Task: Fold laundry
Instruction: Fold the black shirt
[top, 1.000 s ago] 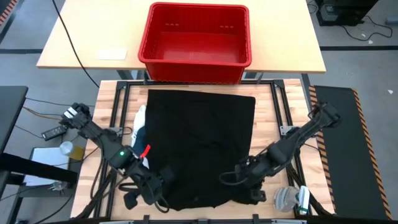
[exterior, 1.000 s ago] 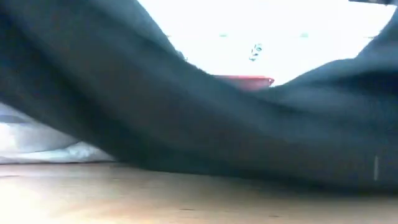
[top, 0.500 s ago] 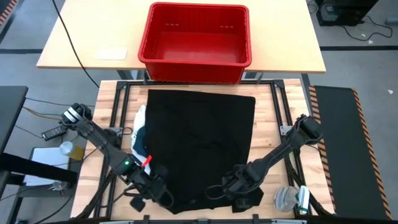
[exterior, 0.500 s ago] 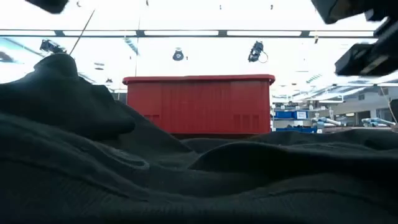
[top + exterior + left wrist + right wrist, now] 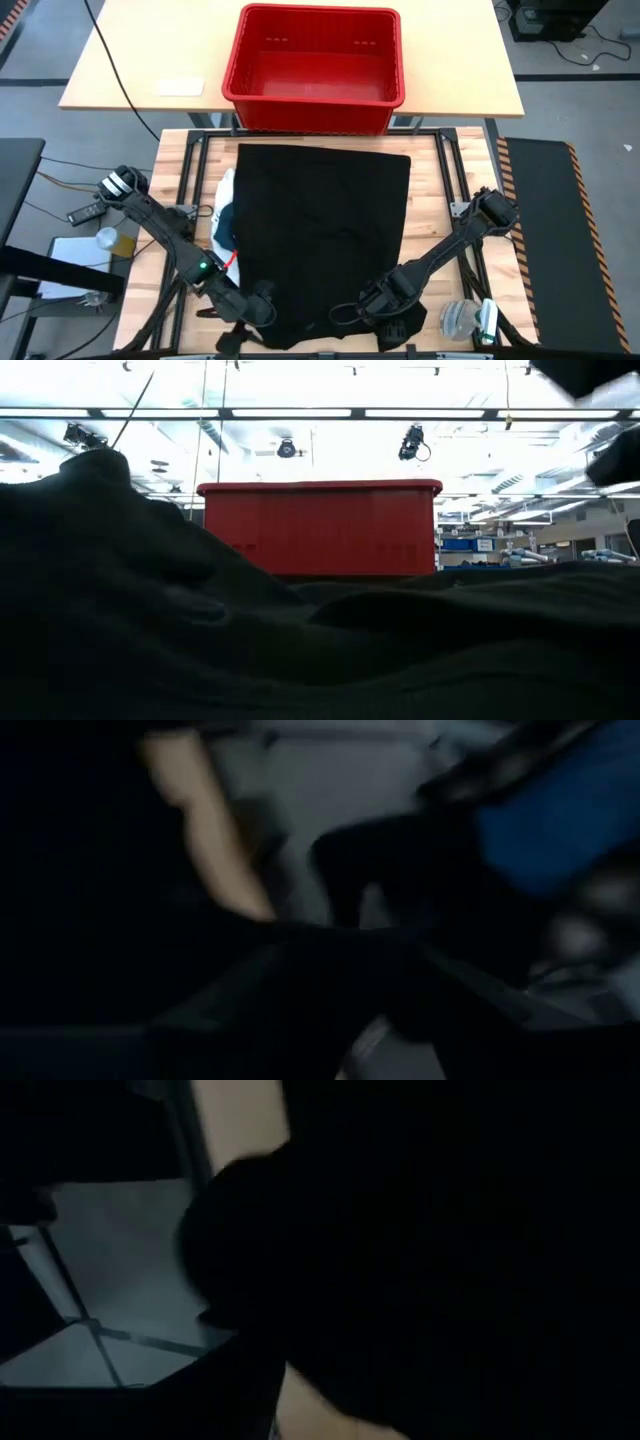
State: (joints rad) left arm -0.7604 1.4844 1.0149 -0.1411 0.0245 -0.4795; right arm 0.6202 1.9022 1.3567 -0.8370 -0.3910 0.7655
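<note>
Black garment [image 5: 322, 232] lies spread roughly square on the table [image 5: 445, 190], white shirt [image 5: 225, 205] peeking from under one side; left gripper [image 5: 256, 312] and right gripper [image 5: 385, 308] at near hem (finger state: cannot tell), folding apparently unfinished.

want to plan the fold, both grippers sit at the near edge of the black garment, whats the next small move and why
Probably lift both grippers, left and right, off the black garment; it lies flat, its near hem at the table edge.
</note>
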